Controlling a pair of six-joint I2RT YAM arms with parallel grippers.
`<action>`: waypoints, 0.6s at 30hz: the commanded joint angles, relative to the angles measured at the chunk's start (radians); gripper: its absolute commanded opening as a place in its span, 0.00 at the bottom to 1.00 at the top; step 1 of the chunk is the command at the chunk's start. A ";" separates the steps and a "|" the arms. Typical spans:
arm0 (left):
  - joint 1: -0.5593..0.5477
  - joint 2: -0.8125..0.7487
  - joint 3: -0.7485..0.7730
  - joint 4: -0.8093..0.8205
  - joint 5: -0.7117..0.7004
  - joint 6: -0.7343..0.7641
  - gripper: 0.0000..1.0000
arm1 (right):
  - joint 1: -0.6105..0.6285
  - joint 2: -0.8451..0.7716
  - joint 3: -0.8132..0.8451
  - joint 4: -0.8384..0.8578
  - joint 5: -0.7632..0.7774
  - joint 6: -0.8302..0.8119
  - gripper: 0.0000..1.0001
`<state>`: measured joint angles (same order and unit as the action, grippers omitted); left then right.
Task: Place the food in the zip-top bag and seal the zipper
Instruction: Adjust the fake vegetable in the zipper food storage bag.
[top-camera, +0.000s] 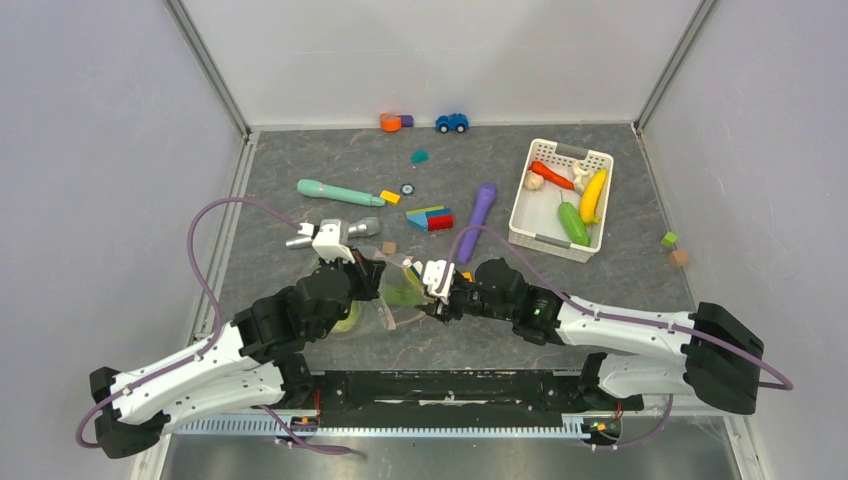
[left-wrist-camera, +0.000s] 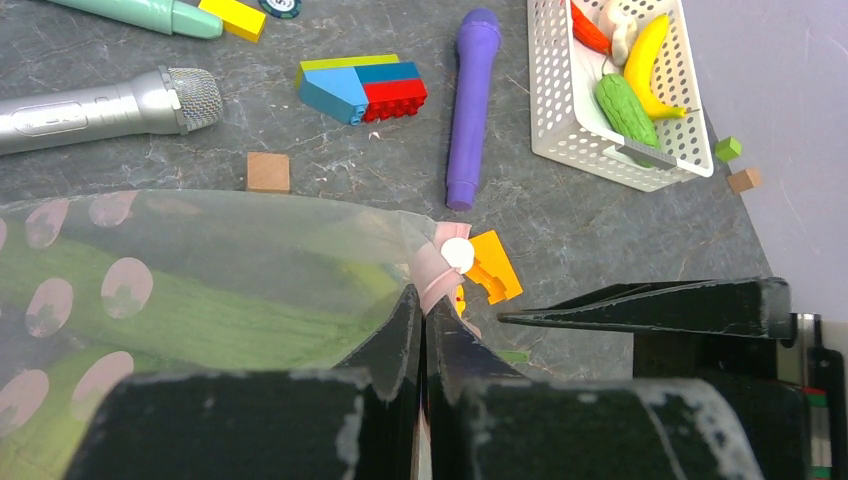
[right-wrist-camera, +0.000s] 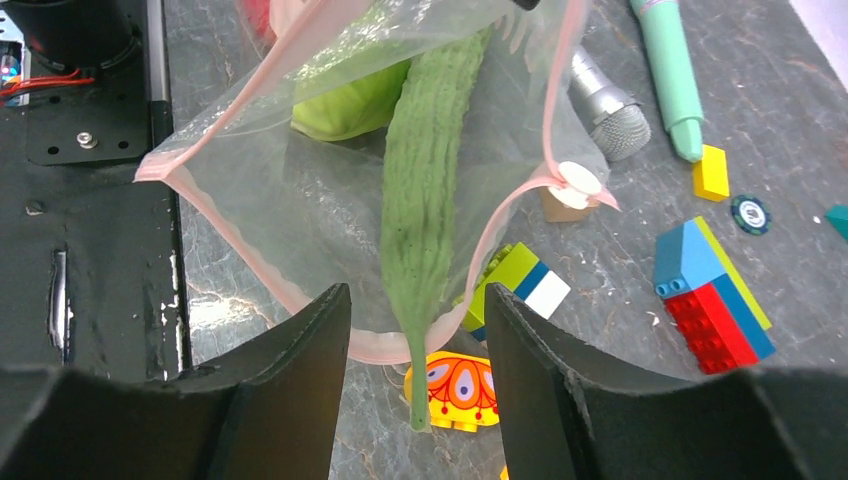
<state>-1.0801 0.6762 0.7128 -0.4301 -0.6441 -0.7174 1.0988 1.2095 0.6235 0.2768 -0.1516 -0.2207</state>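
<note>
The zip-top bag (right-wrist-camera: 290, 200) lies between my two grippers, its mouth gaping toward the right one. Inside are a round green cabbage (right-wrist-camera: 350, 105) and a long green cucumber (right-wrist-camera: 425, 200) whose thin stem pokes out past the mouth. My left gripper (left-wrist-camera: 422, 300) is shut on the pink zipper (left-wrist-camera: 435, 265) just below its white slider (left-wrist-camera: 457, 253). The right gripper (right-wrist-camera: 418, 300) is open, its fingers either side of the stem without touching it. More food sits in the white basket (top-camera: 520, 210): red chili pepper, banana (top-camera: 593, 195), a second cucumber (top-camera: 573, 223), beige piece (top-camera: 534, 181).
A purple stick (top-camera: 479, 220), a teal stick (top-camera: 338, 192), a silver microphone (left-wrist-camera: 110, 105) and stacked building blocks (top-camera: 431, 218) lie behind the bag. A yellow-orange block (right-wrist-camera: 462, 385) sits under the bag's mouth. A blue toy car (top-camera: 452, 122) stands by the back wall.
</note>
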 joint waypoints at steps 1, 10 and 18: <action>-0.003 0.001 0.002 0.042 -0.002 -0.019 0.02 | 0.017 -0.023 -0.006 0.037 0.027 0.004 0.57; -0.002 -0.002 0.003 0.038 0.022 -0.006 0.02 | 0.032 0.091 0.098 -0.020 0.000 -0.079 0.48; -0.002 -0.005 0.012 0.034 0.045 0.003 0.02 | 0.036 0.153 0.105 -0.026 0.033 -0.112 0.48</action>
<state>-1.0801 0.6762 0.7128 -0.4309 -0.6193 -0.7170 1.1305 1.3312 0.6842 0.2478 -0.1520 -0.2977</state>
